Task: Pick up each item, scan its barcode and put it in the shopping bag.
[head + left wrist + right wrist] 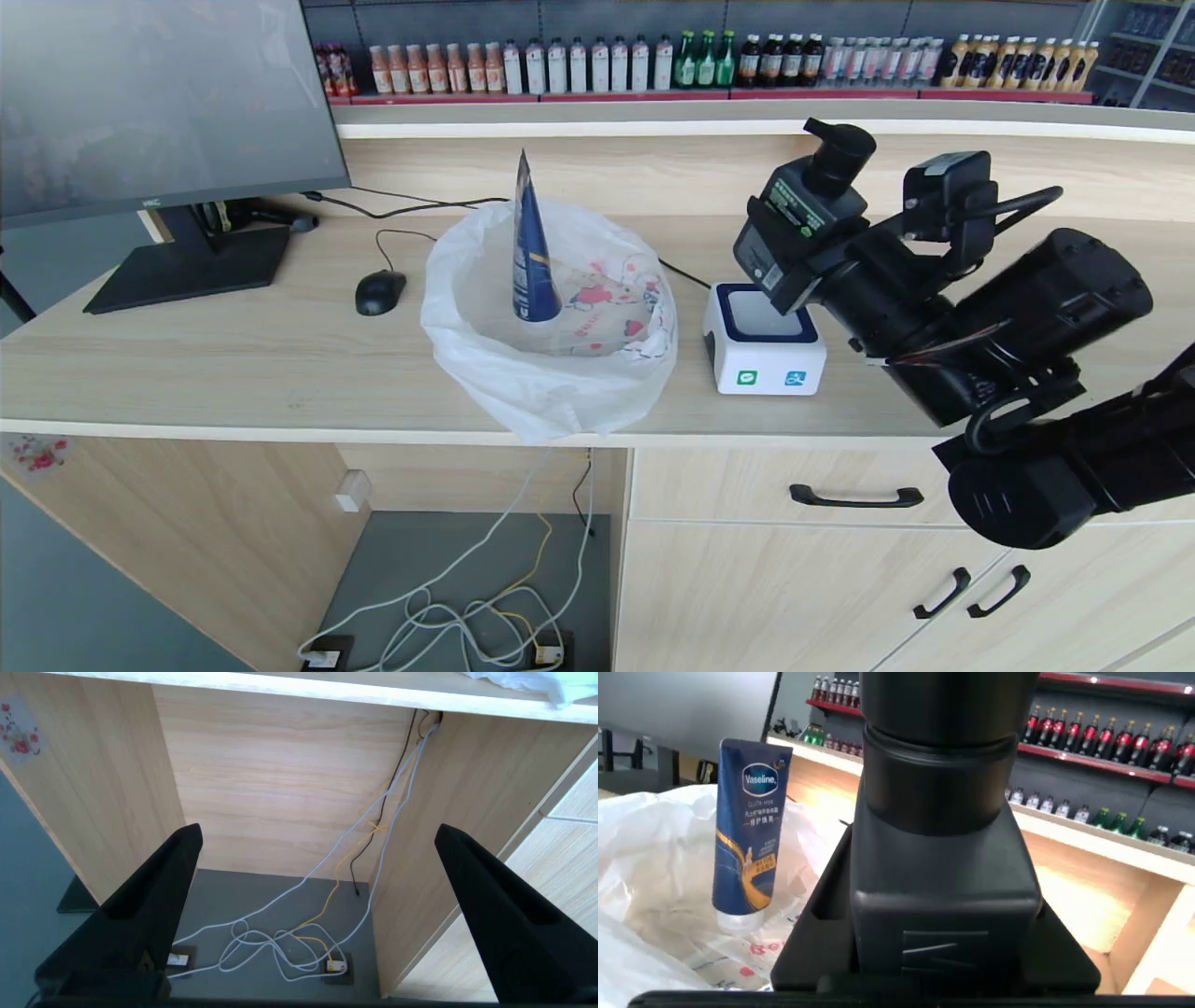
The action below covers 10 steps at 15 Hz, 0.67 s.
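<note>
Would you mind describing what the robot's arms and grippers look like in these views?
All the visible parts are black. The right arm is built of thick, rounded cylindrical segments, with a boxy camera mount at the wrist, curving black cables and a thin reddish wire along one joint. The left gripper has two broad, wedge-shaped fingers that taper to points, with no visible markings.

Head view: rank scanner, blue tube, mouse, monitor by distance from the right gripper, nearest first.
From the right gripper, holding the black bottle:
1. Scanner, just below it on the counter.
2. Blue tube, upright in the bag, mid-counter.
3. Mouse, left of the bag.
4. Monitor, far left.
</note>
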{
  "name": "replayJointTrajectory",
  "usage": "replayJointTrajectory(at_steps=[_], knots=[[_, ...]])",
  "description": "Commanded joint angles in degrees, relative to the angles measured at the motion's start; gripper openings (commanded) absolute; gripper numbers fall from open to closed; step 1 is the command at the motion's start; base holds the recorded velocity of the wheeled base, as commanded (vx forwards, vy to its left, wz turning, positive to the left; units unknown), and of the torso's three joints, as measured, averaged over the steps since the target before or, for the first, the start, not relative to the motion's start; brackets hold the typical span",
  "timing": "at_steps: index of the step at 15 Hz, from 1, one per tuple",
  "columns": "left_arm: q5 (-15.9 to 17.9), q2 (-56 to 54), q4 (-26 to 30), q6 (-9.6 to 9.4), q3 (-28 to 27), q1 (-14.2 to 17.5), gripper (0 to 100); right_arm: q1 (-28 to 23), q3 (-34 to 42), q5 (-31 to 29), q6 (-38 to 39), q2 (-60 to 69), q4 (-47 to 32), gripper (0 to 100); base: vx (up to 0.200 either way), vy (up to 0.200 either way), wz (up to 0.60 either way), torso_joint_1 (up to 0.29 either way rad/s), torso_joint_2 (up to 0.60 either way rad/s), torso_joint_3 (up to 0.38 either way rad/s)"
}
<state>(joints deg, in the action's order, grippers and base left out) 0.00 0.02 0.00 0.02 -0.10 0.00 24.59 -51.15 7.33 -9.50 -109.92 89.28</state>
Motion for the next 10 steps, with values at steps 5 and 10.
replayJointTrajectory(at_steps=[5, 10], knots=[[0.0, 0.0, 0.0, -0.02, 0.0, 0.0, 100, 5.4, 1.8, -18.2, 11.1, 1.1, 0.7, 0, 0.0, 0.0, 0.0, 0.0, 0.0, 0.0], [0.0, 0.0, 0.0, 0.06, 0.0, 0.0, 100, 5.6, 2.5, -21.7, 11.3, 0.7, 0.7, 0, 0.0, 0.0, 0.0, 0.0, 0.0, 0.0]])
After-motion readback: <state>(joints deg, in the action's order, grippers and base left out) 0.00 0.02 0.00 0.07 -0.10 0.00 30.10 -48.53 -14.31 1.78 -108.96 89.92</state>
